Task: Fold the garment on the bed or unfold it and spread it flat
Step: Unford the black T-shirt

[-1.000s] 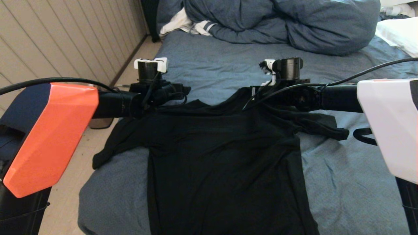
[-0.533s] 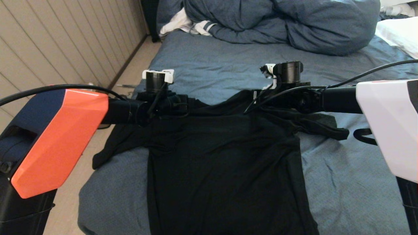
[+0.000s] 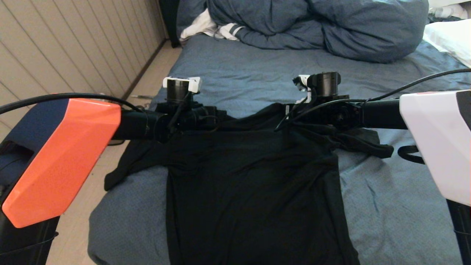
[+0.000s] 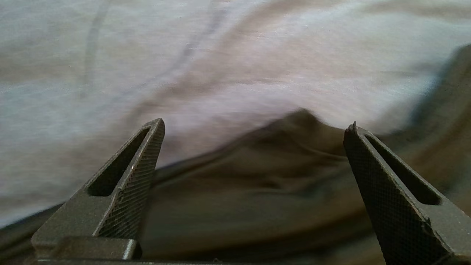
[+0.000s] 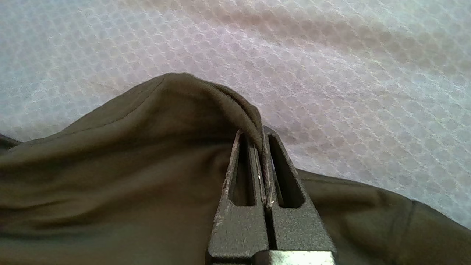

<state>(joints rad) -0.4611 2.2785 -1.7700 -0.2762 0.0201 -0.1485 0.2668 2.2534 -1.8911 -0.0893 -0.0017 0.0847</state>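
Moved: we see the left arm has swung inward along the far edge of the garment (image 3: 254,184) since a second ago; the right arm has kept its place.
Hidden: in the head view both sets of fingers sit behind the wrists, and the shirt's hem runs off the near edge of the picture.
Left gripper (image 4: 254,127): only its wrist view shows the jaws spread wide, empty, poised above the shirt's dark edge where it meets the sheet; that picture is smeared.
Right gripper (image 5: 262,134): its wrist view shows the jaws pinched tight on a fold of black cloth lifted into a peak.
Garment: plain black side up, lying on the bed (image 3: 386,206), body fairly flat, both sleeves out sideways and rumpled, the far right shoulder bunched.
Beyond: a blue duvet (image 3: 331,25) heaped at the far end.
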